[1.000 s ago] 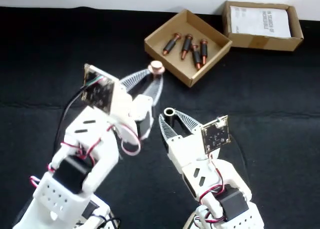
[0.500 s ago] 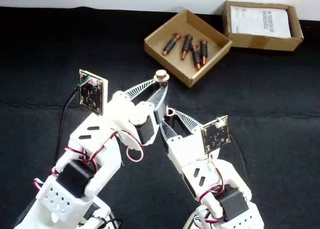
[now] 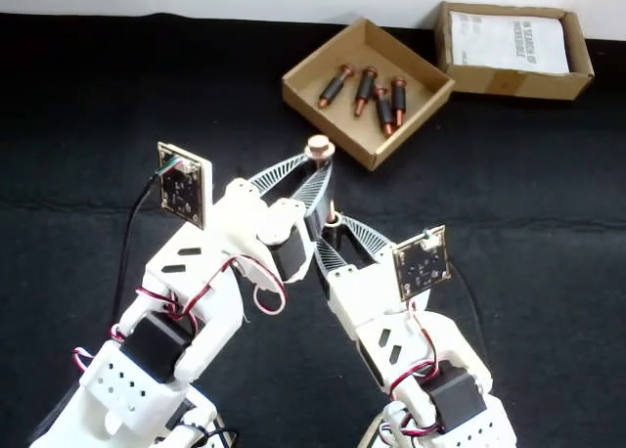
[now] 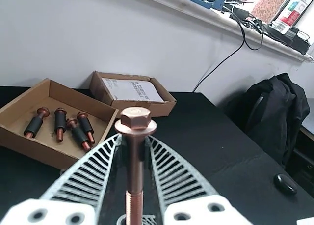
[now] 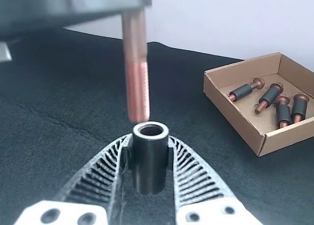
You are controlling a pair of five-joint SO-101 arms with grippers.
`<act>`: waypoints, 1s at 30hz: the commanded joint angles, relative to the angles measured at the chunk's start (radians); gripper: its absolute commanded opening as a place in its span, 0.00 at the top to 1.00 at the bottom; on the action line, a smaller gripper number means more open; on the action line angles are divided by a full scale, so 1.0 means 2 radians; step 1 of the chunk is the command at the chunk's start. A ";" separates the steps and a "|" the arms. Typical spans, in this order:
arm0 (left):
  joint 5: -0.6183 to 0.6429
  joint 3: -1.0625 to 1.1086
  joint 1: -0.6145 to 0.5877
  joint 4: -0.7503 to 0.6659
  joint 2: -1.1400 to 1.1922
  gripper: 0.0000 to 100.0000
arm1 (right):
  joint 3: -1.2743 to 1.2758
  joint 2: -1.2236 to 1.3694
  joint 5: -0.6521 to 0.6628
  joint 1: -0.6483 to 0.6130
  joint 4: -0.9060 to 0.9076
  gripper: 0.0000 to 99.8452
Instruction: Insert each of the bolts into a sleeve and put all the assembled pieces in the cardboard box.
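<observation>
Bolt hangs upright, long axis vertical, its threaded tip just above the sleeve bore and seemingly a touch off-centre. The left hand grips its shank; the right hand clamps the sleeve upright. Beyond the sleeve sits the cardboard box.

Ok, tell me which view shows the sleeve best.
The right wrist view: the sleeve stands upright in the right claw, open top facing the bolt tip above. In the high view its rim peeks beside the left claw; in the left wrist view, a sliver under the bolt.
</observation>
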 commanded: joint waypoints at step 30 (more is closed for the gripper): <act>-0.003 0.007 0.007 -0.026 0.052 0.99 | -0.008 -0.012 0.007 0.043 0.023 0.99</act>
